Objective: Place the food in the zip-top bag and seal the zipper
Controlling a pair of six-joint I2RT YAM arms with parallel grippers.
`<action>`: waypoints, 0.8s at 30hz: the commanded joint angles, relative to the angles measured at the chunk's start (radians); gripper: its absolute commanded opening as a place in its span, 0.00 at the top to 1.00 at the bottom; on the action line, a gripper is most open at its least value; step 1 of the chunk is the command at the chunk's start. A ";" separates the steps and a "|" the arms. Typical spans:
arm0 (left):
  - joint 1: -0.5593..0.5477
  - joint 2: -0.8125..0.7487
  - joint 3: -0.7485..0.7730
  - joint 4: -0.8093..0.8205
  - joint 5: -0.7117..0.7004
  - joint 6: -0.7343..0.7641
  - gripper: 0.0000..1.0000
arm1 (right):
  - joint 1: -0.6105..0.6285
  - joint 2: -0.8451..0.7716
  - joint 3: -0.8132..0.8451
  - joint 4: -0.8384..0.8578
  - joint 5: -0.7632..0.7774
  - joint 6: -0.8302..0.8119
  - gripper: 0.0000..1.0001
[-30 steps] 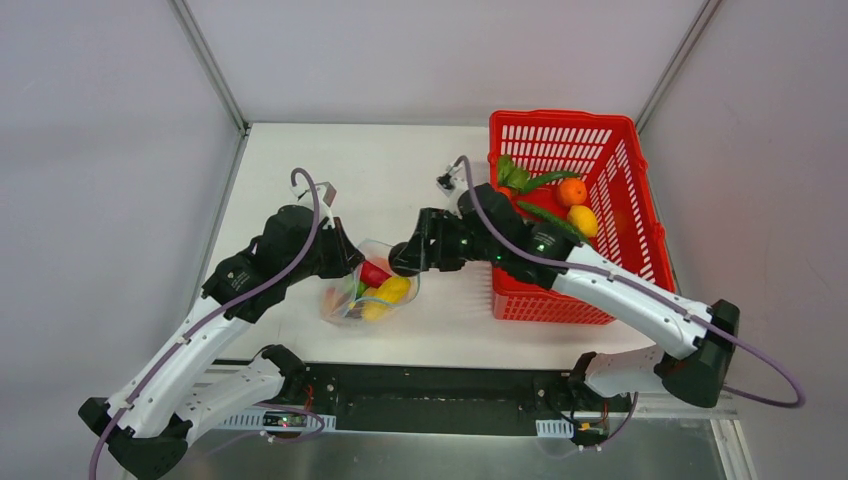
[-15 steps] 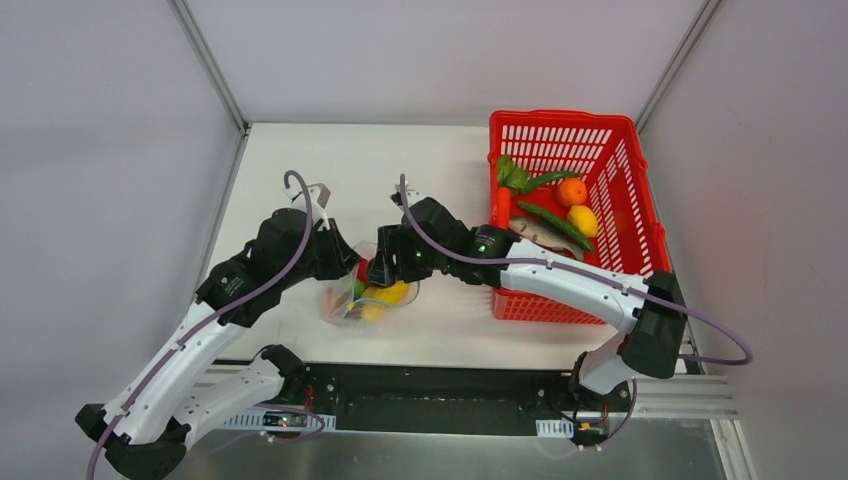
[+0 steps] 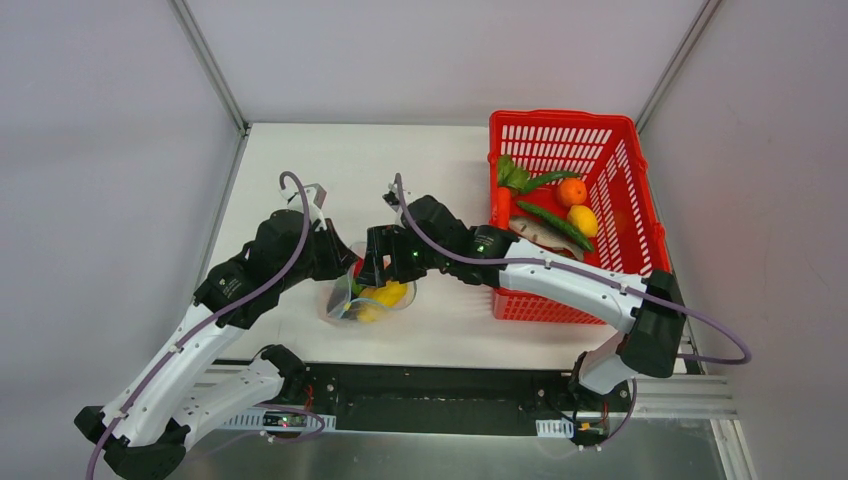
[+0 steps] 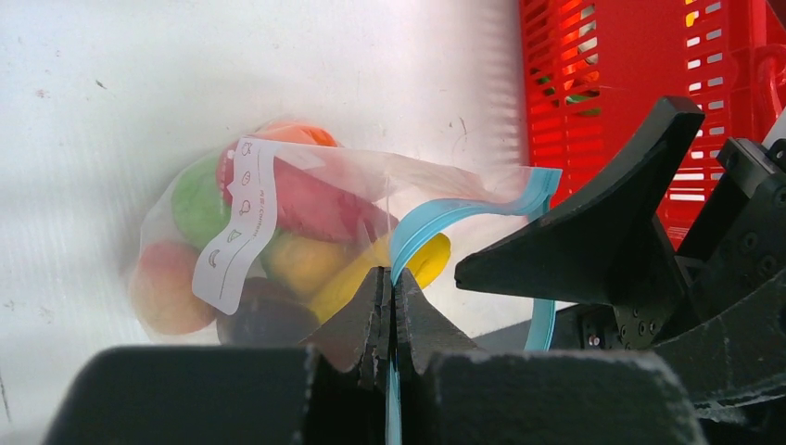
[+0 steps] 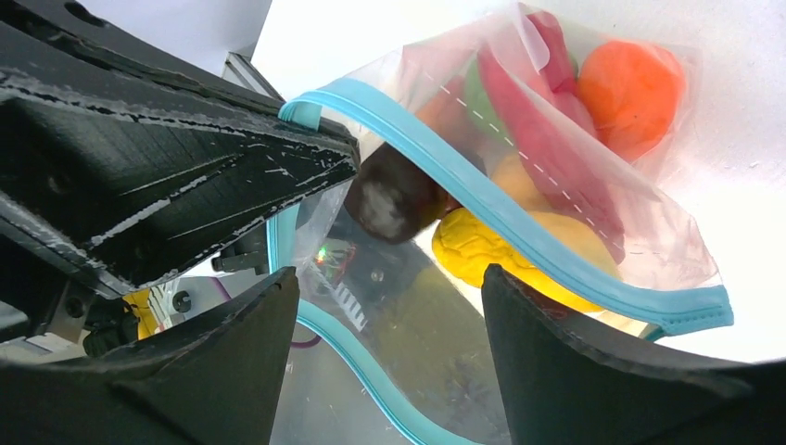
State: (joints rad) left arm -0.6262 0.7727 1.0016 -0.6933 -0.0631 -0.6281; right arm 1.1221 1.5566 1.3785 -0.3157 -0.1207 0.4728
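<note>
- Centrally, the zip-top bag lay on the tabletop, holding the food, its mouth unsealed.
- Left claw was pressed together on the zipper.
- Right claw was spread at the bag's mouth.
- Red basket stood to the right.

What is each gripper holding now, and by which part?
The left gripper pinches the zip-top bag by its teal-blue zipper strip. The right gripper is open and holds nothing.

label on zip-top bag, pictograms, small lettering
</note>
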 commanded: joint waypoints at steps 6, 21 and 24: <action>0.010 -0.002 0.033 0.018 -0.019 -0.009 1.00 | 0.002 -0.148 0.007 0.063 0.008 -0.044 0.27; 0.010 0.016 0.028 0.044 -0.029 -0.016 1.00 | -0.105 -0.645 -0.220 -0.027 0.639 -0.085 0.08; 0.010 0.031 0.042 0.043 -0.018 -0.013 1.00 | -0.157 -0.678 -0.223 -0.117 0.682 -0.066 0.05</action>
State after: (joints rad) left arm -0.6262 0.7876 1.0016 -0.6842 -0.0803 -0.6388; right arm 1.0180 0.9039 1.1717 -0.3233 0.4129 0.3882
